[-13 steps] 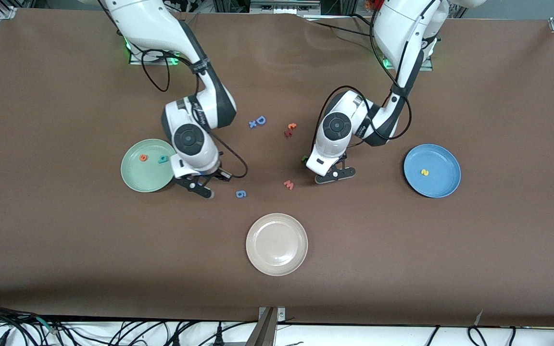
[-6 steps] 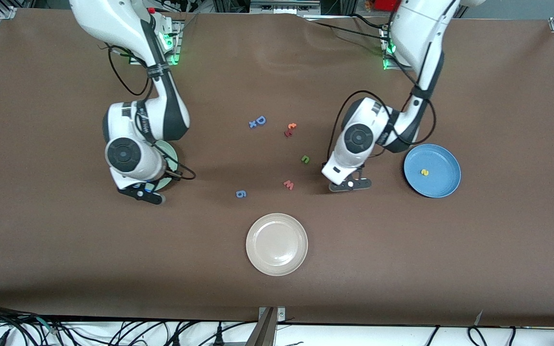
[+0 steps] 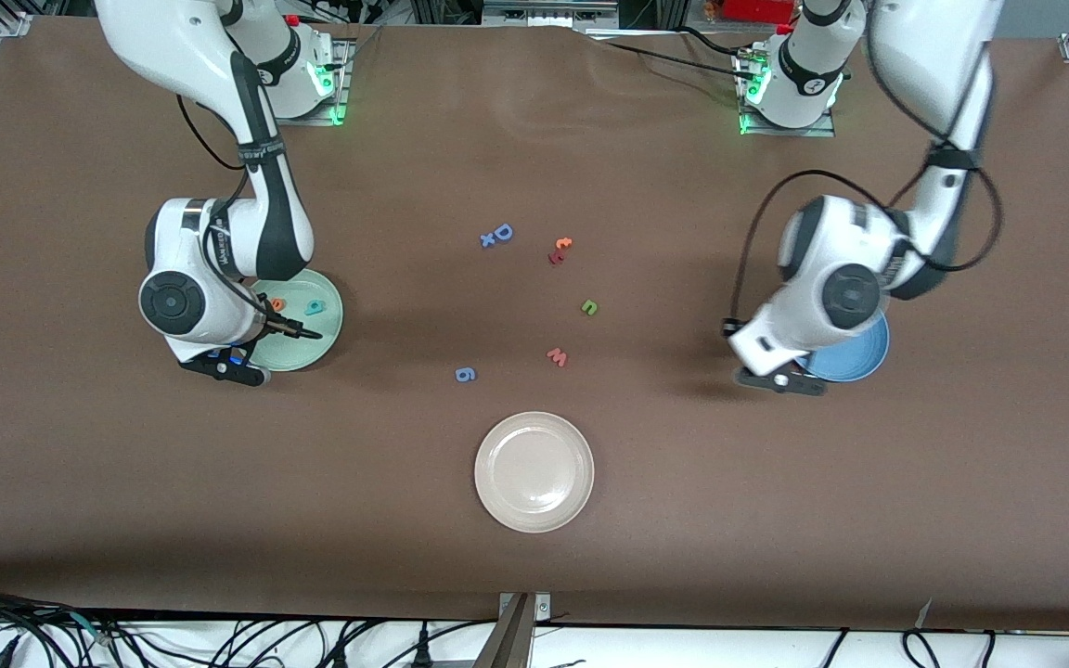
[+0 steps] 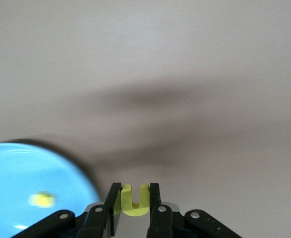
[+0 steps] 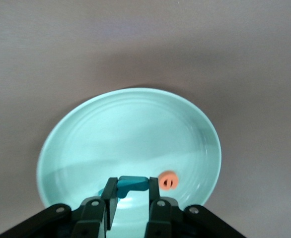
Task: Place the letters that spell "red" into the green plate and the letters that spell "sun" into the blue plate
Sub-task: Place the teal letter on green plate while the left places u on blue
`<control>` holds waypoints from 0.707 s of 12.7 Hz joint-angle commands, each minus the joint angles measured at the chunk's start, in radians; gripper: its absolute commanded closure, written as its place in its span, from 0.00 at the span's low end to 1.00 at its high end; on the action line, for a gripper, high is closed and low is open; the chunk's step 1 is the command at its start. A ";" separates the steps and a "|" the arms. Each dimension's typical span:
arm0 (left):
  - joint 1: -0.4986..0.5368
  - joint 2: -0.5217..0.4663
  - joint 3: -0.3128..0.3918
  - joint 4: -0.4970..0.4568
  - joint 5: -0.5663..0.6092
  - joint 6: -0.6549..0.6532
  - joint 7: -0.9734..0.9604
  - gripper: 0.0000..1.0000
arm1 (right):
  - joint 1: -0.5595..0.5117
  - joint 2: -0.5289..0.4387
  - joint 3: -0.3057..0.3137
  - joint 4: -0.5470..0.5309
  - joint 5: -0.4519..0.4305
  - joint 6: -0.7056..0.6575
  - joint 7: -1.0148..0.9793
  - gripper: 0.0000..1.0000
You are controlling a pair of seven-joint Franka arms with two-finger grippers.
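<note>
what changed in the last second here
The right gripper, shut on the d, swung from near the blue 6-shaped piece to the green plate. The left gripper, shut on the yellow u, carried it from near the pink w to the blue plate. Nothing was let go. The green n and cream plate stayed put.
</note>
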State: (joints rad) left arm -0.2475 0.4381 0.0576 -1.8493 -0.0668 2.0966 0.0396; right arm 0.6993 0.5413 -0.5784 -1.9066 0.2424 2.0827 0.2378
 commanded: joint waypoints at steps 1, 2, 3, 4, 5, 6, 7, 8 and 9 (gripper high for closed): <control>0.103 -0.033 -0.016 -0.015 0.016 -0.053 0.185 0.72 | -0.027 0.057 0.006 -0.008 0.095 0.056 -0.099 0.80; 0.138 -0.032 -0.016 -0.016 0.016 -0.055 0.235 0.72 | -0.030 0.061 0.006 -0.008 0.112 0.056 -0.115 0.79; 0.164 -0.026 -0.016 -0.018 0.016 -0.055 0.268 0.72 | -0.037 0.068 0.008 -0.008 0.113 0.054 -0.117 0.77; 0.174 -0.022 -0.015 -0.022 0.018 -0.056 0.276 0.72 | -0.035 0.068 0.009 -0.006 0.113 0.051 -0.118 0.44; 0.175 -0.019 -0.013 -0.028 0.018 -0.056 0.276 0.72 | -0.035 0.068 0.009 -0.002 0.112 0.043 -0.120 0.15; 0.177 -0.007 -0.015 -0.030 0.027 -0.056 0.276 0.72 | -0.032 0.062 0.009 0.001 0.112 0.037 -0.121 0.00; 0.177 0.005 -0.015 -0.028 0.041 -0.055 0.266 0.72 | -0.032 0.057 0.009 0.004 0.112 0.031 -0.123 0.00; 0.175 0.022 -0.015 -0.025 0.041 -0.053 0.255 0.72 | -0.031 0.051 0.008 0.006 0.112 0.028 -0.124 0.00; 0.175 0.037 -0.015 -0.022 0.041 -0.050 0.246 0.72 | -0.027 0.028 0.008 0.009 0.110 0.005 -0.123 0.00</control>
State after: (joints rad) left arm -0.0730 0.4497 0.0482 -1.8807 -0.0568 2.0496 0.3012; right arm 0.6723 0.6080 -0.5723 -1.9029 0.3355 2.1266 0.1381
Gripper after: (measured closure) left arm 0.722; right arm 0.225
